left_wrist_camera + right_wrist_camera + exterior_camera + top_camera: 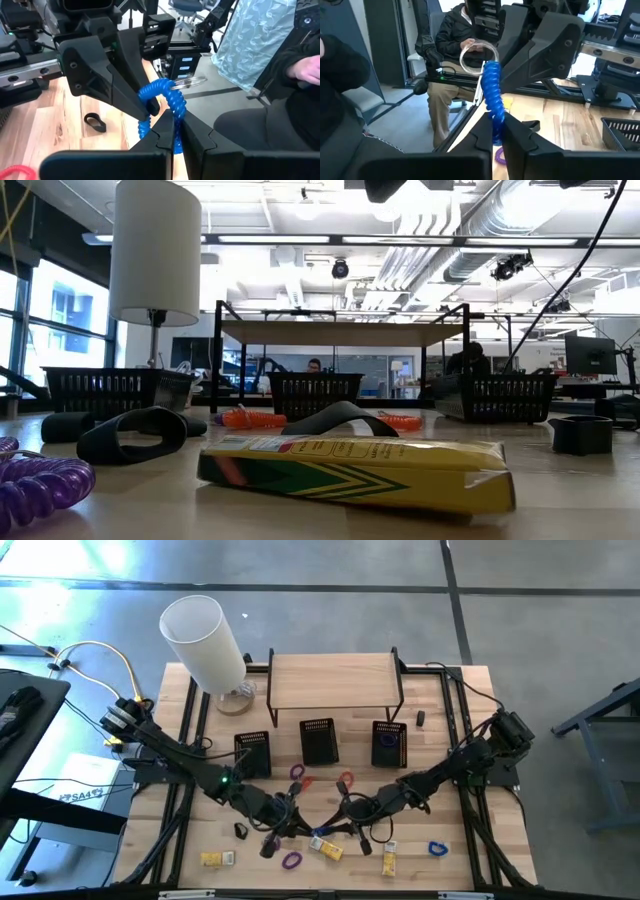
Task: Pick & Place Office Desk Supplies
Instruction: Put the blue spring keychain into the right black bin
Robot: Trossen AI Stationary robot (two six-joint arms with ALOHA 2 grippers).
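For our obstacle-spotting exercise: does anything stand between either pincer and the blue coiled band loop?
Nothing visible does. The left pincer and the right pincer are both shut directly on the blue coiled plastic band loop, holding it between them.

1. Black mesh baskets: three – left (252, 751), middle (318, 740), right (389, 743).
2. Wooden shelf (335, 681): one.
3. White cylinder lamp (204, 643): one.
4. Yellow crayon boxes: three – (217, 858), (327, 847), (389, 860).
5. Coil bands lying on the tabletop (465, 850): two purple (291, 860) (296, 772), two orange-red (346, 780) (307, 782), one blue (437, 848).
6. Blue coil band (165, 100) held up between the claws: one.
7. Black loops (241, 831): at least two counted.
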